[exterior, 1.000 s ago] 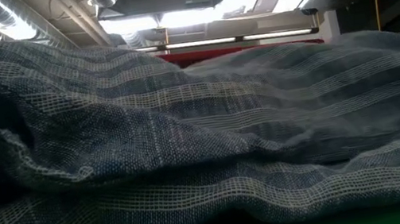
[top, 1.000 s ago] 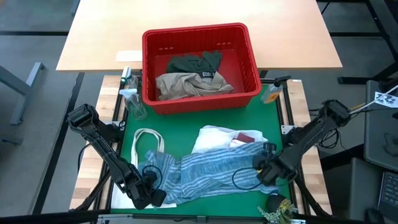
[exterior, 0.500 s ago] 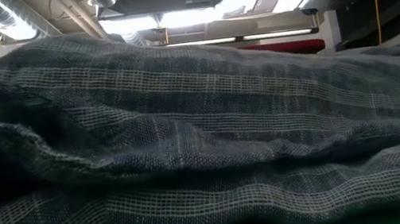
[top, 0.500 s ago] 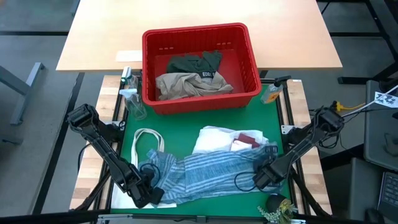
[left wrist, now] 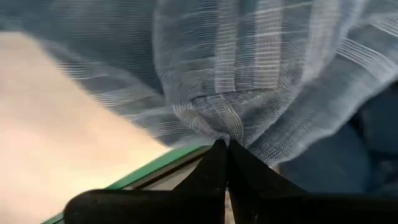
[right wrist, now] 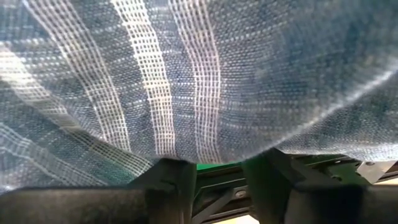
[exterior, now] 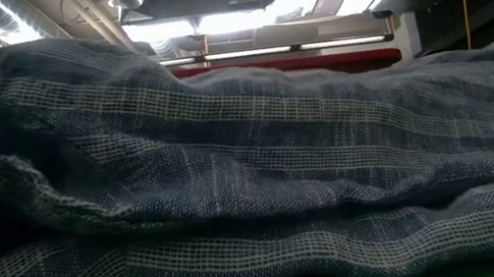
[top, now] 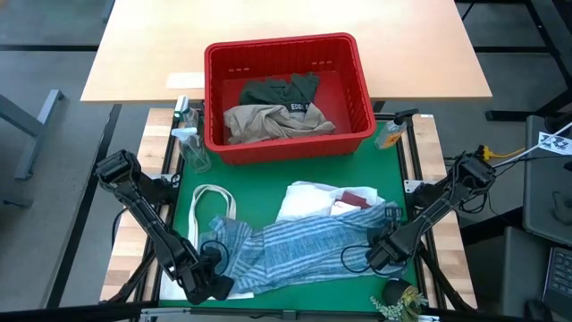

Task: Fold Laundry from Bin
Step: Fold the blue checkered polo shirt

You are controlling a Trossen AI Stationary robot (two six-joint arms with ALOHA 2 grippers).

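The blue-and-white striped garment (top: 304,246) lies spread across the green mat and fills the low view (exterior: 250,158). My left gripper (top: 217,282) is shut on its left near end (left wrist: 227,148). My right gripper (top: 375,257) stands over its right near end, fingers apart (right wrist: 219,163), and the cloth's edge (right wrist: 205,146) crosses their tips. A white garment (top: 308,199) with a maroon piece (top: 359,198) lies behind the striped one. The red bin (top: 288,54) holds a tan garment (top: 268,122) and a dark green one (top: 281,89). My left gripper pinches a gathered bit of the striped garment (left wrist: 217,127) between its two fingertips, near the cloth's left near end. The fingers slant down from the left near side. Creases fan out from the pinch, and the rest of the cloth lies on the mat. My right gripper has the garment's edge lying across its fingertips (right wrist: 177,163); whether they touch it I cannot tell.
A flat white tote bag with looped handles (top: 210,204) lies on the mat's left side, partly under the striped garment. Bottles (top: 189,143) stand left of the bin, and a small orange one (top: 390,134) stands to its right. A wooden table (top: 134,54) lies beyond.
My right gripper has sunk a little toward the mat and tipped more steeply downward over the garment's right end. The striped cloth's raised hump has settled lower and flatter in the low view.
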